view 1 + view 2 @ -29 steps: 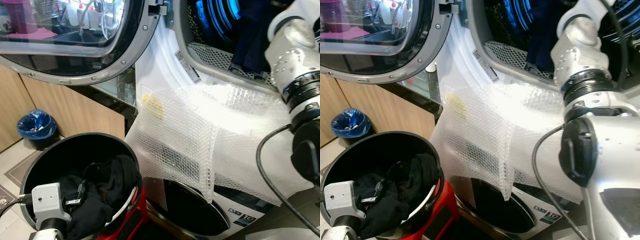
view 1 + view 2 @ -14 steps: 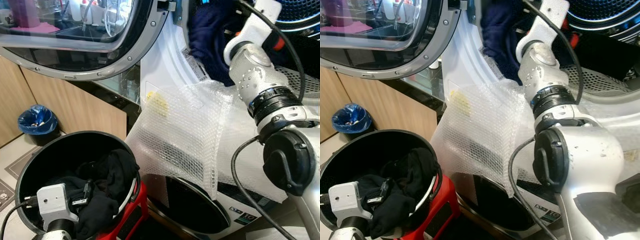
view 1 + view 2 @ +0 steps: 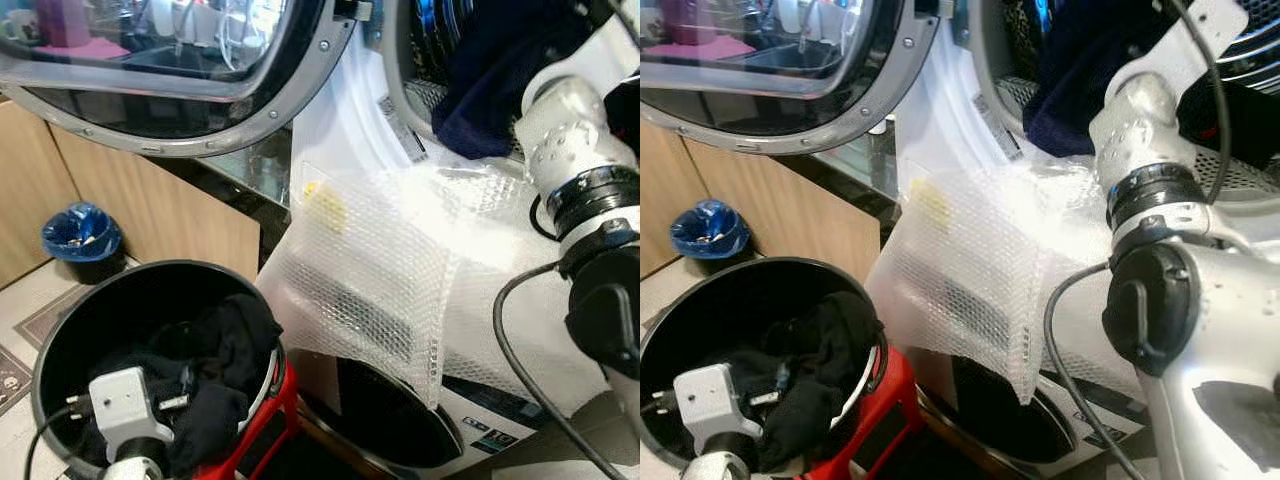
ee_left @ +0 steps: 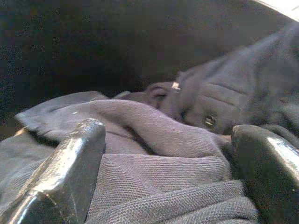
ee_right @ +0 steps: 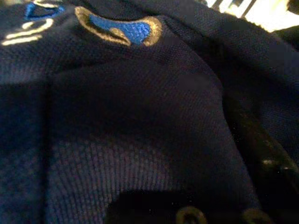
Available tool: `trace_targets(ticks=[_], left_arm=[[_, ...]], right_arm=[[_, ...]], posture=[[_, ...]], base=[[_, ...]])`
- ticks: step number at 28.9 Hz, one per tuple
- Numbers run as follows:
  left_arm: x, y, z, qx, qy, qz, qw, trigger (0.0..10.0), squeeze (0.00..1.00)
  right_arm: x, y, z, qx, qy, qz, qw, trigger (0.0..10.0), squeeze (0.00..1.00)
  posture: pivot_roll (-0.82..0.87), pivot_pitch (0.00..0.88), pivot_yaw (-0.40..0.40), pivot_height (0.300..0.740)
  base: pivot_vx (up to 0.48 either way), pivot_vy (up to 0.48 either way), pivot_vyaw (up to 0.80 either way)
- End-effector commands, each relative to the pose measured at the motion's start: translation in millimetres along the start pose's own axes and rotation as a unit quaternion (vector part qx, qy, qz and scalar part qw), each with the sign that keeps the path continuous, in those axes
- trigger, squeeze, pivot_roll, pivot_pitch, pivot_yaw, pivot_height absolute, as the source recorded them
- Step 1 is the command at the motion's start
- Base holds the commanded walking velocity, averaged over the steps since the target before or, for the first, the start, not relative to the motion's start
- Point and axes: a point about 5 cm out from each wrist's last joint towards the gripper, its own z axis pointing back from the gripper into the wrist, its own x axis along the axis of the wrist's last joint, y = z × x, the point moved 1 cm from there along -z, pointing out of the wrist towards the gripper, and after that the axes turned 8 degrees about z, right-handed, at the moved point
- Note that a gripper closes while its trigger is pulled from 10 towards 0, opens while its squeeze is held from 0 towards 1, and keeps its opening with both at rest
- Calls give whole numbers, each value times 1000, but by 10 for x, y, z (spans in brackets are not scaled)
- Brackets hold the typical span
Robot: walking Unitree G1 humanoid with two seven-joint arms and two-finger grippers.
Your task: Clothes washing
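The navy shirt (image 3: 490,85) hangs at the mouth of the drum (image 3: 440,40), half over the lower rim and just above the bubble wrap (image 3: 400,270) that covers the machine front. In my right wrist view its cloth (image 5: 131,121) lies right against the camera and over one black finger (image 5: 261,154), so I judge the right gripper is inside the drum opening with the shirt around it, but I cannot tell if the fingers are closed on it. From this gripper the drum interior lies straight ahead and a little up, so the right arm (image 3: 580,150) is the nearer one for pushing the shirt deeper. Going outward from the drum, the open door (image 3: 170,80) swings to the left side, and below it stands the black bucket (image 3: 70,330) on a red stool (image 3: 265,430). In the bucket lie dark clothes (image 3: 220,350). The left gripper (image 4: 163,182) is down in there, its fingers (image 4: 70,168) spread apart with grey cloth (image 4: 154,140) between them, not yet pinched.
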Motion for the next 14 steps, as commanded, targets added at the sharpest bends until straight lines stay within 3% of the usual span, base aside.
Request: trace_targets(ticks=[1,2,3,6,8,11,13,14], left_arm=[[-301,-33,72,-2,74,2,997,10000,0],[-308,-44,74,-4,76,2,997,10000,0],[-306,-56,76,-6,76,1,997,10000,0],[-307,-68,74,-9,76,4,997,10000,0],[-309,-72,77,-9,76,4,997,10000,0],[-313,-74,85,-10,77,3,997,10000,0],[-312,-70,87,-10,77,3,997,10000,0],[-305,-72,83,-9,75,5,997,10000,0]], right_arm=[[-46,-115,-31,-21,9,-8,1000,10000,0],[-77,-120,-36,-11,12,1,1000,10000,0],[-79,-98,-36,7,15,-15,1000,10000,1000],[-56,-55,-32,32,11,-23,999,10000,1000],[-54,153,21,122,14,-3,992,10000,1000],[0,446,136,246,-13,83,966,10000,1000],[61,495,160,267,-29,117,956,10000,1000],[148,456,141,250,-40,109,961,10000,1000]], posture=[[284,161,-190,740],[284,162,-188,740],[284,162,-189,740],[284,162,-190,740],[286,161,-195,740],[288,161,-197,740],[289,160,-197,740],[289,160,-197,740]], base=[[0,0,0],[0,0,0],[0,0,0],[0,0,0],[0,0,0],[0,0,0],[0,0,0],[0,0,0]])
